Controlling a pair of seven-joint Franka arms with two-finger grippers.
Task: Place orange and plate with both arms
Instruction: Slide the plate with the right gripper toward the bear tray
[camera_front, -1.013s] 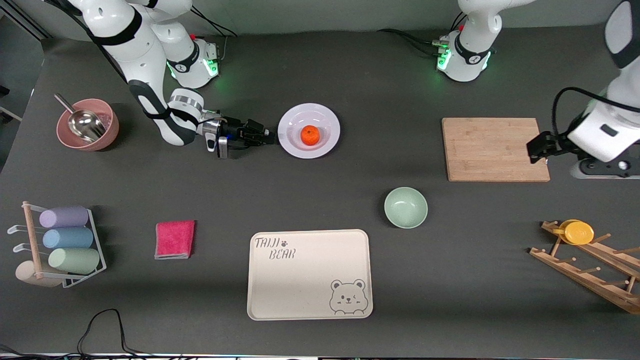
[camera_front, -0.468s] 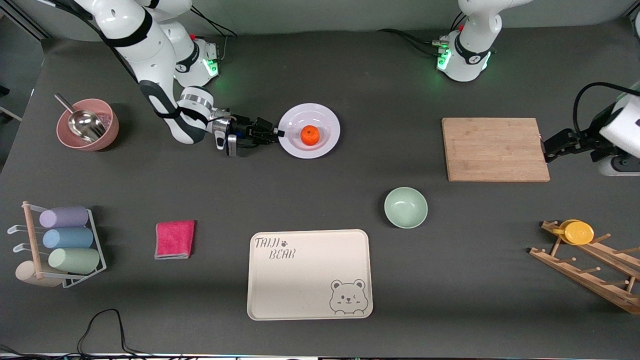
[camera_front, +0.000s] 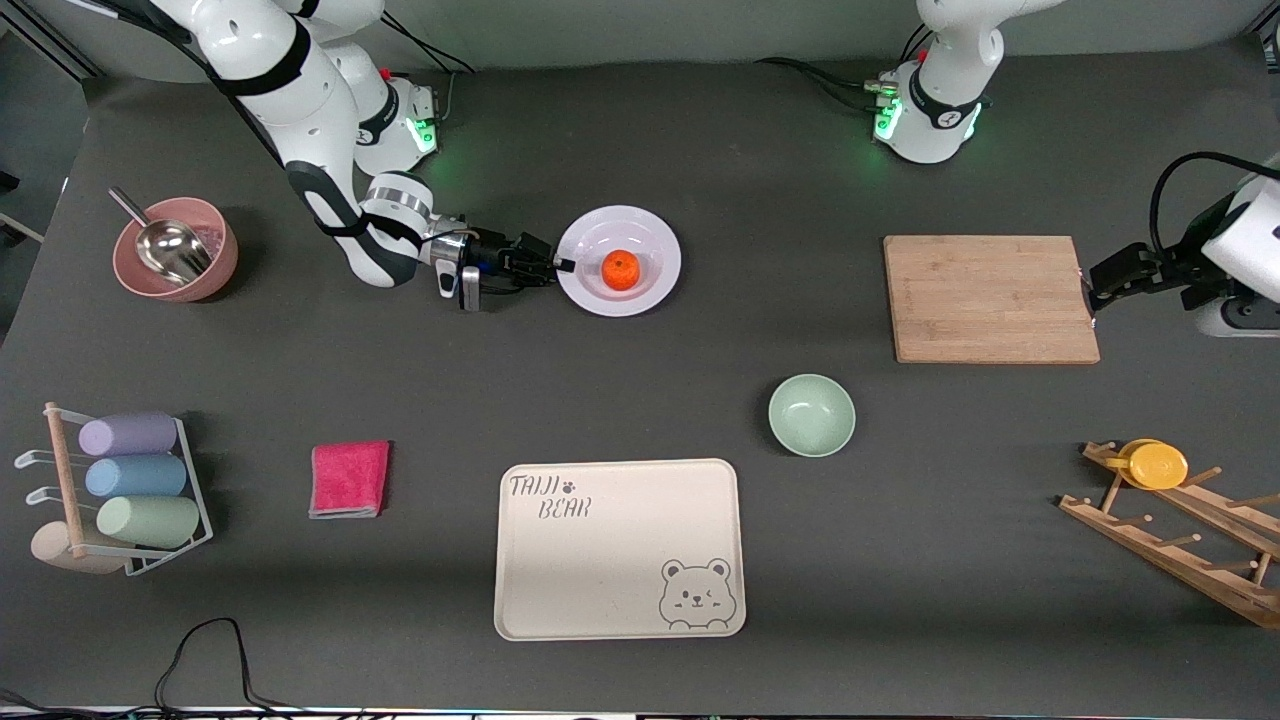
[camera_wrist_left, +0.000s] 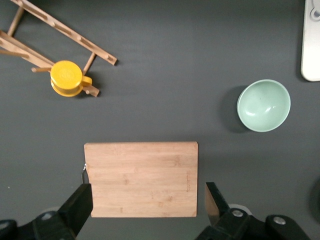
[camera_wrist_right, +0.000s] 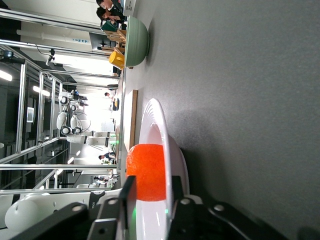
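Across the dark grey tabletop (camera_front: 640, 120), the right arm is edging in toward the round glossy white plate (camera_front: 650, 290), its right gripper (camera_front: 562, 265) now straddling the rim at the right arm's end where a second ago it was stopping just short, and its fingers (camera_wrist_right: 174, 197) are narrowing onto that rim, one above and one below, though a firm pinch is not yet certain. The small round bright-orange fruit, the orange (camera_front: 621, 270), is sitting in the plate's centre, unmoved. The left gripper (camera_front: 1095, 290), jaws wide and empty, is pulling back off the pale rectangular wooden cutting board (camera_front: 990, 298) to its edge. Judging by this, the plate lift is about to begin.
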